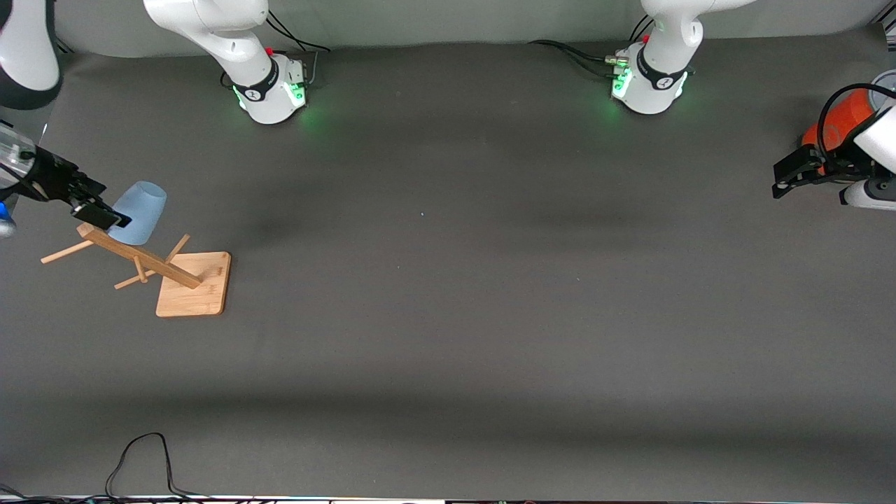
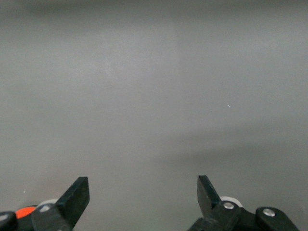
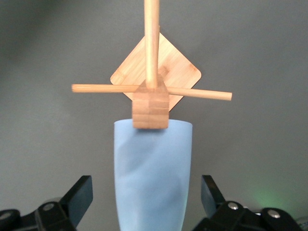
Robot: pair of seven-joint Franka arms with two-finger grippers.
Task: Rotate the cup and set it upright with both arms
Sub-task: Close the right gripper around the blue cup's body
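The pale-blue cup hangs tilted on the wooden rack, toward the right arm's end of the table. In the right wrist view the cup has its wide mouth against the rack's top block and its narrow end toward the camera. My right gripper is open, with one finger on each side of the cup and a gap on both sides. My left gripper is open and empty over bare table at the left arm's end; it also shows in the left wrist view.
The rack stands on a square wooden base with thin pegs sticking out sideways. A large orange cylinder is part of the left arm, at its gripper. A black cable lies at the table edge nearest the front camera.
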